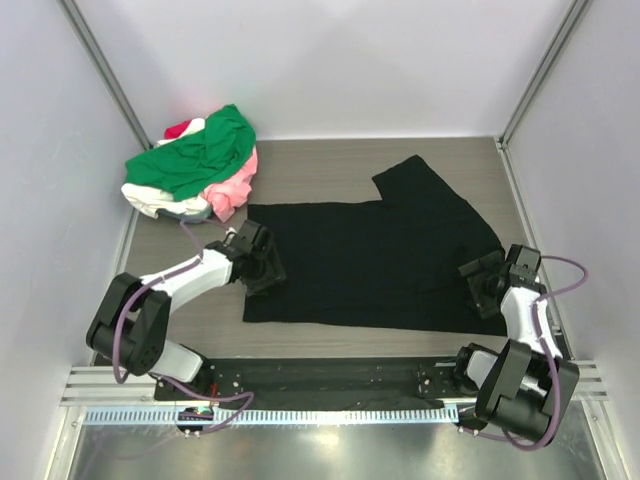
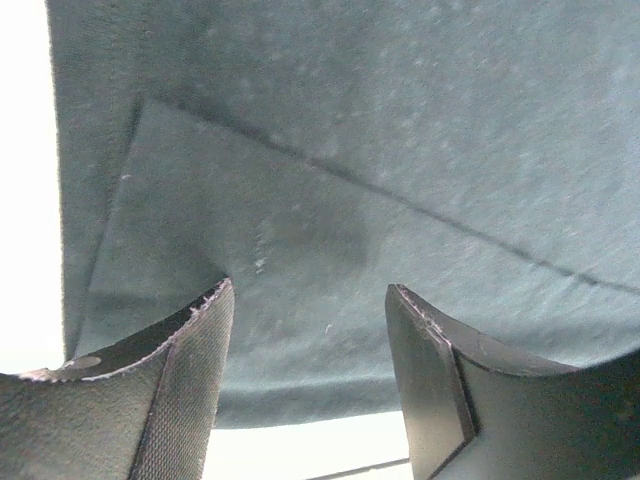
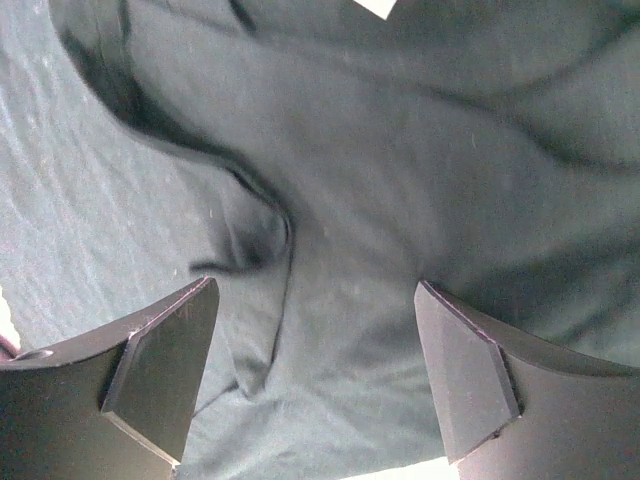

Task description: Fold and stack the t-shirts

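Note:
The black t-shirt (image 1: 370, 260) lies spread flat on the table, one sleeve pointing to the far right. My left gripper (image 1: 268, 268) is open over its left edge; the left wrist view shows the cloth (image 2: 330, 180) with a folded hem between the spread fingers. My right gripper (image 1: 476, 282) is open over the shirt's right side; the right wrist view shows wrinkled black cloth (image 3: 340, 230) between the fingers and a white tag (image 3: 375, 6) at the top edge. A pile of green (image 1: 200, 150), pink (image 1: 235, 185), white (image 1: 150, 200) and red (image 1: 182, 128) shirts sits at the far left.
White walls close in the table (image 1: 320, 165) on three sides. A metal rail (image 1: 320, 385) runs along the near edge by the arm bases.

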{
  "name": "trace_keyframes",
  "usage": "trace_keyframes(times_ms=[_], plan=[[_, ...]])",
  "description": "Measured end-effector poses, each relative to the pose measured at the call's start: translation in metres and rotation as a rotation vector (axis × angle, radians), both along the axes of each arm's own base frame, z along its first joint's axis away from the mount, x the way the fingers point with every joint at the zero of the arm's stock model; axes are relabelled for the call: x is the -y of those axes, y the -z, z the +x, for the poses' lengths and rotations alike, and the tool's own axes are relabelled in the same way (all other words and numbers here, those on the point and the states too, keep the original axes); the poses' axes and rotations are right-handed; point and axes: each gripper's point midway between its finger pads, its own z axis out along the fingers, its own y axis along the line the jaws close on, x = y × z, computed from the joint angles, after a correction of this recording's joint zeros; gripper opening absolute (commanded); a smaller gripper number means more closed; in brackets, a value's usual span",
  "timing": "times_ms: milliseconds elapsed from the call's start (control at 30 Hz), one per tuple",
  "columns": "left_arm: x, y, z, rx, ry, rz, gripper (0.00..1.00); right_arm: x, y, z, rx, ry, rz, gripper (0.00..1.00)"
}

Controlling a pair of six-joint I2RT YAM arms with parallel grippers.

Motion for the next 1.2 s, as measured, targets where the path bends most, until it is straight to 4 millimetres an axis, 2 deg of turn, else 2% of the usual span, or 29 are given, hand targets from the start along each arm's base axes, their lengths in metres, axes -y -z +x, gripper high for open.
trace_keyframes(times_ms=[100,133,200,267,333,367,433,500,567,667,767,967,1033,1200], plan=[[-0.012,-0.01,-0.018,-0.041,0.021,0.058,0.73,-0.007,-0.012,-0.006,0.015,-0.016,0.014,0.85],[-0.018,-0.025,-0.019,-0.041,0.033,0.09,0.74,-0.009,-0.021,-0.003,0.038,-0.03,0.014,0.85],[-0.02,-0.065,-0.005,0.032,0.054,0.117,0.8,-0.011,-0.047,0.012,0.096,-0.067,-0.003,0.85],[-0.022,-0.122,0.016,0.175,0.065,0.129,0.84,-0.014,-0.085,0.039,0.176,-0.14,-0.059,0.86],[-0.029,-0.179,0.03,0.336,0.068,0.142,0.9,-0.023,-0.127,0.072,0.263,-0.23,-0.116,0.86],[-0.034,-0.198,0.031,0.391,0.064,0.153,0.92,-0.031,-0.147,0.091,0.301,-0.282,-0.147,0.86],[-0.052,-0.227,0.025,0.485,0.062,0.203,0.92,-0.044,-0.174,0.125,0.343,-0.363,-0.193,0.85],[-0.069,-0.232,0.02,0.517,0.052,0.271,0.88,-0.055,-0.19,0.16,0.368,-0.428,-0.235,0.84],[-0.088,-0.222,0.014,0.51,0.043,0.364,0.87,-0.062,-0.189,0.197,0.359,-0.478,-0.271,0.83],[-0.114,-0.197,0.008,0.458,0.024,0.507,0.88,-0.062,-0.163,0.247,0.302,-0.525,-0.32,0.83],[-0.13,-0.172,0.003,0.4,0.029,0.612,0.87,-0.058,-0.124,0.29,0.222,-0.561,-0.378,0.82],[-0.139,-0.155,0.011,0.337,0.04,0.715,0.79,-0.043,-0.079,0.367,0.187,-0.548,-0.474,0.82],[-0.139,-0.147,0.015,0.303,0.051,0.747,0.78,-0.045,-0.069,0.391,0.21,-0.543,-0.499,0.82],[-0.138,-0.137,0.016,0.262,0.073,0.768,0.77,-0.05,-0.036,0.428,0.227,-0.531,-0.541,0.84]])
